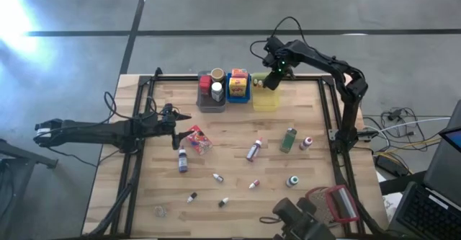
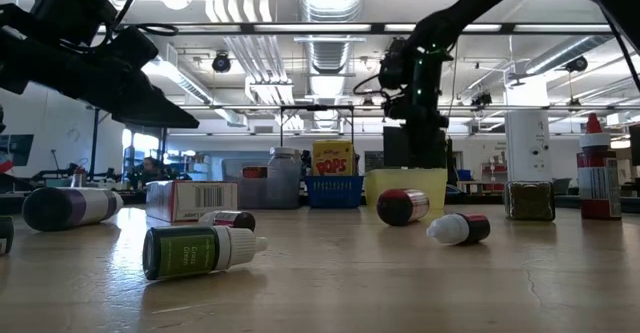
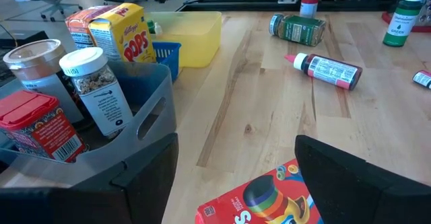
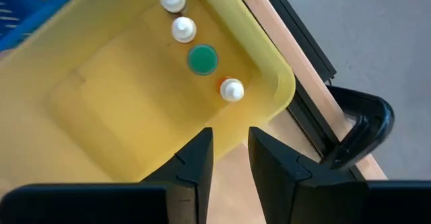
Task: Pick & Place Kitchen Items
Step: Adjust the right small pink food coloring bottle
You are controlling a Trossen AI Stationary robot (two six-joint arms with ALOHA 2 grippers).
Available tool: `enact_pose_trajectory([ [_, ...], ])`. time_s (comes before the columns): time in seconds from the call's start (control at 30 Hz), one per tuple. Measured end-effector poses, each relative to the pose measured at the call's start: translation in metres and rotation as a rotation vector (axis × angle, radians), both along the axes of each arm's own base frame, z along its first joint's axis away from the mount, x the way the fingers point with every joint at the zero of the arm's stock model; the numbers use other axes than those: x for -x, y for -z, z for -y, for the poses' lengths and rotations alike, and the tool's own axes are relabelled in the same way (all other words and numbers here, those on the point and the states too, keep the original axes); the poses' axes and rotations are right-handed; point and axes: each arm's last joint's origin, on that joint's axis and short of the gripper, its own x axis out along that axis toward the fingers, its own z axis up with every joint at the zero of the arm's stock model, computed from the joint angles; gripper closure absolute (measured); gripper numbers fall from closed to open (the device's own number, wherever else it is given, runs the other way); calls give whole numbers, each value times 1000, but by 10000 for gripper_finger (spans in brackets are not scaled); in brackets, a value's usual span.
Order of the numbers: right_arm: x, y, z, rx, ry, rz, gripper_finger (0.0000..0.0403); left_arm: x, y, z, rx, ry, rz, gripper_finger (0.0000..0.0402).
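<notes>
My right gripper hangs over the yellow bin at the table's far edge, pointing down. It is open by a narrow gap with nothing in it. Several tiny bottles, one green-capped, lie in a corner of the yellow bin. My left gripper waits at the table's left, open wide. Its fingers are raised, pointing toward a red packet that lies flat on the table. Other kitchen items lie loose on the wood: a purple bottle, a pink-capped bottle and a green bottle.
A grey bin with jars and a red tin, and a blue bin with boxes, stand left of the yellow one. Tiny bottles dot the near half. A red-framed mesh object sits near right. A black frame rail edges the table.
</notes>
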Motion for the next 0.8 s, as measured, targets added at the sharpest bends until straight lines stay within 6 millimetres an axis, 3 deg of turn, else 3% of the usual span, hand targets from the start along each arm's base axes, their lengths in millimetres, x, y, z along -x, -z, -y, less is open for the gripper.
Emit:
enact_pose_trajectory([
  [0.43, -10, -50, -52, 67, -156, 60, 362, 0, 0, 0, 0, 0, 0, 101],
  [0.8, -25, -75, -108, 86, -318, 90, 365, 0, 0, 0, 0, 0, 0, 100],
])
